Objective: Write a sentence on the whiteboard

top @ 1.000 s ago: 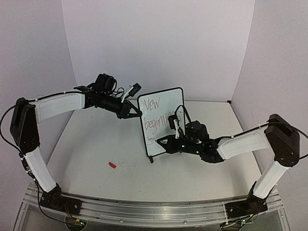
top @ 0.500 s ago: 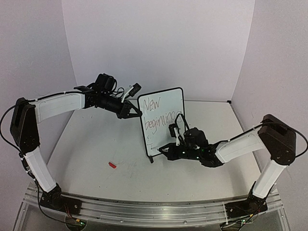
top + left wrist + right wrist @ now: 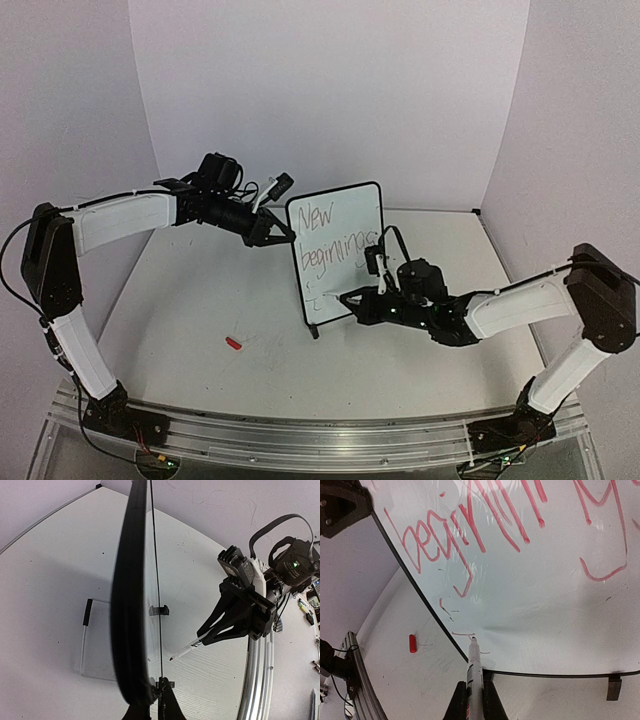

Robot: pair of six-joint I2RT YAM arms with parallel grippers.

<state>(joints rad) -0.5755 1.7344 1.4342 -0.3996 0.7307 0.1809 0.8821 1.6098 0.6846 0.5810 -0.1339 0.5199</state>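
**Two lines done, third barely started**

The left gripper (image 3: 275, 233) is clamped on the upper left edge of the whiteboard (image 3: 362, 205). In its wrist view the black frame runs straight out from between the fingers. The board stands upright on the table, tilted back a little.

The right gripper (image 3: 352, 300) is closed on the marker (image 3: 474, 666), which pokes straight ahead of the fingers. Its tip sits at the lower left of the board face, just inside the frame. It looks to be touching, but we can't confirm contact.

Status of the sentence (image 3: 470, 535):
- "New" and "beginnings" are written in red, above the marker tip.
- At the tip we see only a short horizontal stroke, plus a couple of small ticks up and to its left.
- We read that as the first stroke of the third line.

By our judgement, nearly the whole last word is left, plus any punctuation. The board face to the right of the tip is bare, so there is room. The bottom frame is close below the tip, so the line has to stay flat.

A red cap (image 3: 234, 343) lies on the table well off to the right gripper's left, apart from the board.
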